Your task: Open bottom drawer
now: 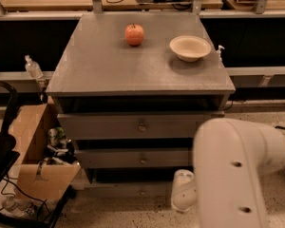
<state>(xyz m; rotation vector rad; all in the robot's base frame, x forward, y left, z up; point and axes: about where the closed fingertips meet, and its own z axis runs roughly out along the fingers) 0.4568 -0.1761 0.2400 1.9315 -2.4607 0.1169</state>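
Starting at the left, a cardboard box [35,170] of clutter sits on the floor beside the grey cabinet [133,75], with a clear bottle [33,68] on the ledge behind. On the cabinet top an apple [134,34] stands near the back, and a cream bowl [190,47] sits to its right, apart from it. Below, the top drawer [109,126] and middle drawer [109,158] project forward. The bottom drawer [116,190], lowest and shortest, is pulled out too, near the floor. At the right the white arm [232,170] fills the foreground. The gripper [183,196] hangs low, right of the bottom drawer's knob; it is closed, but whether it is holding anything cannot be told
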